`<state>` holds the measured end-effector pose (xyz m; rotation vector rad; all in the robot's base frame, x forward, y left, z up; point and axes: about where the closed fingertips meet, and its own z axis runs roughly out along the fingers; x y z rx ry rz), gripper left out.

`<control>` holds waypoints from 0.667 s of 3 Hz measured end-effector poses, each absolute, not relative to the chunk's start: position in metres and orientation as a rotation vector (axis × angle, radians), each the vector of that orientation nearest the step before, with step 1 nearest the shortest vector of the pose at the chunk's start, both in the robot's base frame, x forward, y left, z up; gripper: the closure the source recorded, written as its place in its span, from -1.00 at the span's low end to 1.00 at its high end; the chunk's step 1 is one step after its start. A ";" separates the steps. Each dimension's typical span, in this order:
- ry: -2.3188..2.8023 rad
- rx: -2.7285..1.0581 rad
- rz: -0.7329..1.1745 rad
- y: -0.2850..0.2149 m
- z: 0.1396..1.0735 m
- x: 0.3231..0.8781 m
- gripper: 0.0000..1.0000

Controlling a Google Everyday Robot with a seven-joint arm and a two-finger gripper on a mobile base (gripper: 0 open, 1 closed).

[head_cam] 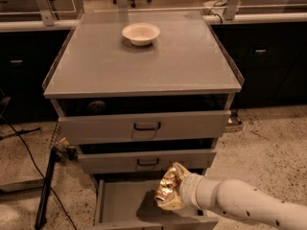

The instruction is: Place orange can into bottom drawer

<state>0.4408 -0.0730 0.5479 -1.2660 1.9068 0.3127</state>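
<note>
**Inspector:** Where is the gripper (173, 196) sitting?

**Recorder:** It is hanging low at the front of the cabinet (144, 71), at the end of the white arm (240, 204) that is reaching in from the lower right. It is hovering over the bottom drawer (120, 201), toward that drawer's right half.

**Inspector:** And its fingers?

**Recorder:** They are closed on the orange can (167, 189) and are mostly hiding behind it. The can is covering the tip of the arm, with its crumpled gold side facing the camera.

**Inspector:** Where is the can lying in relation to the drawer?

**Recorder:** It is not lying at all. It is hanging above the drawer's floor and throwing a dark shadow onto the tray just to its left. Whether its lower edge is touching the tray, I cannot tell.

**Inspector:** What are the drawers doing?

**Recorder:** The bottom drawer is standing pulled out, with its grey floor showing. The middle drawer (146, 161) and the top drawer (144, 126) are each standing slightly out, with dark gaps showing above them.

**Inspector:** Anything else?

**Recorder:** A white bowl (141, 33) is sitting upright near the back of the cabinet top, well apart from the can.
</note>
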 end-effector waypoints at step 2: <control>1.971 -1.201 0.409 -0.070 0.462 0.437 1.00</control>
